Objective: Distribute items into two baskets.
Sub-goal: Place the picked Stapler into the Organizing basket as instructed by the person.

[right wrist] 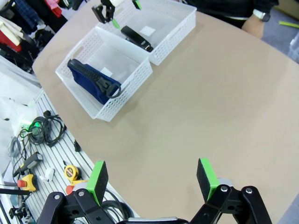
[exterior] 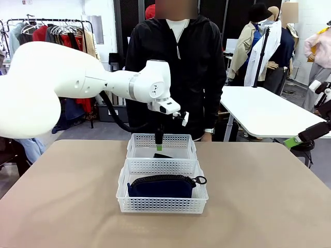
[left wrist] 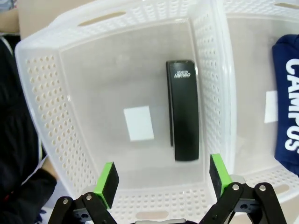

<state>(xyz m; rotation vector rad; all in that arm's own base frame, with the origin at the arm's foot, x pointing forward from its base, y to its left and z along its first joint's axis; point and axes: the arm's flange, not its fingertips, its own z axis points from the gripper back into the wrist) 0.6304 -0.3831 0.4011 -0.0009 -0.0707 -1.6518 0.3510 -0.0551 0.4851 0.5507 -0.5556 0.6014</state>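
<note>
My left gripper (left wrist: pixel 161 184), fingers spread, hangs above the far white perforated plastic basket (left wrist: pixel 42 88) holding the black desk stapler (left wrist: pixel 183 112). The navy blue fabric pouch (exterior: pixel 161 186) lies in the matching basket (exterior: pixel 162 204) touching its near side. My right gripper (right wrist: pixel 152 179), fingers spread, hangs over the tan surface (right wrist: pixel 224 107), well apart from that basket.

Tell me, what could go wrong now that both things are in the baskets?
1. The open left hand hangs low over the far white lattice plastic basket; lifting crooked, it might catch the rim.
2. The black desk stapler lies close to one wall, so a bump could shove it.
3. The navy blue fabric pouch fills only part of the near white basket.
</note>
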